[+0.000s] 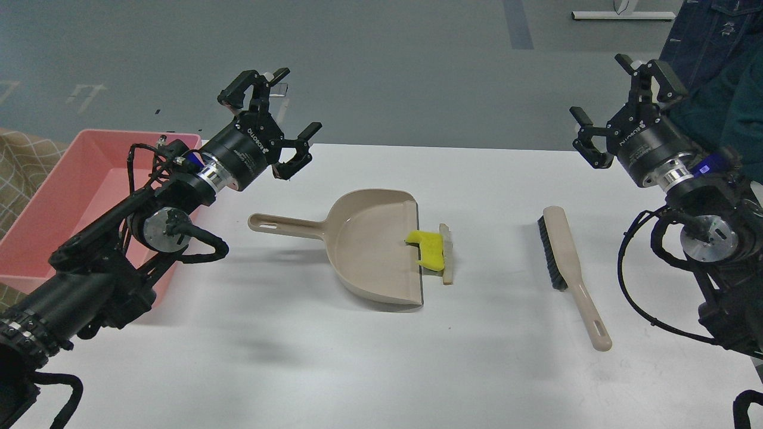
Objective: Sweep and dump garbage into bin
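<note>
On the white table, as seen from the head, a beige dustpan is laid at the centre with its handle pointing to nine o'clock and its open lip to three o'clock. The garbage is found right at that lip: the yellow sponge chunk is half over the edge of the pan, and the bread slice is stood on its edge just beside it at three o'clock, touching the sponge. Further toward three o'clock, well apart, a brush is laid with bristles facing the pan. The pink bin is set at nine o'clock, partly hidden by the left arm.

The left gripper is held above the table at about ten o'clock of the dustpan, fingers spread apart and empty. The right gripper is raised at two o'clock (also empty), fingers likewise apart.

Neither tool is held, so the sweeping step is judged not yet begun. The next move would call for the brush handle to be grasped by the right gripper and the dustpan handle by the left, so that the pan is steadied.
</note>
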{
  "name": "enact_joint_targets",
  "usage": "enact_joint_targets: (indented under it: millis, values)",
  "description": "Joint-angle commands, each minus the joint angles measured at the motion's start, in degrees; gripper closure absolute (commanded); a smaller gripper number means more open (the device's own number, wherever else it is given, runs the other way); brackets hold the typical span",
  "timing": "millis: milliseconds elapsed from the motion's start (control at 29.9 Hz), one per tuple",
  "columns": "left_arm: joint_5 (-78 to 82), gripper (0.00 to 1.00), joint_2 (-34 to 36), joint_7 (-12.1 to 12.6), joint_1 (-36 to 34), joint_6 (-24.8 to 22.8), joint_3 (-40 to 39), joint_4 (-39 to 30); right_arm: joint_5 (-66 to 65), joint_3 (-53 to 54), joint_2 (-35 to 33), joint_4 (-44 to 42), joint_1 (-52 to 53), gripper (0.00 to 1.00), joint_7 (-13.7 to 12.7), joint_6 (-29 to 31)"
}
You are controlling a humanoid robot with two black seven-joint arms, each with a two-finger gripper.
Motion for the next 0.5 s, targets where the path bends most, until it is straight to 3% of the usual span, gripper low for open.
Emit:
enact_joint_targets:
  millis: [0, 201, 468]
  values:
    - [-0.1, 0.02, 0.2, 0.3, -1.6, 0.1, 0.1, 0.1, 0.0, 0.0, -0.7, -0.7, 0.1, 0.00, 0.1, 0.0]
    - [-0.1, 0.02, 0.0, 0.4, -1.7, -2.6, -0.9, 0.1, 0.1, -0.1, -1.2, -2.6, 1.0, 0.00, 0.4, 0.0]
    - [0.0, 0.02, -0.4, 0.4, -2.4, -2.7, -0.7, 0.1, 0.3, 0.0, -1.3, -2.5, 1.0, 0.00, 0.4, 0.0]
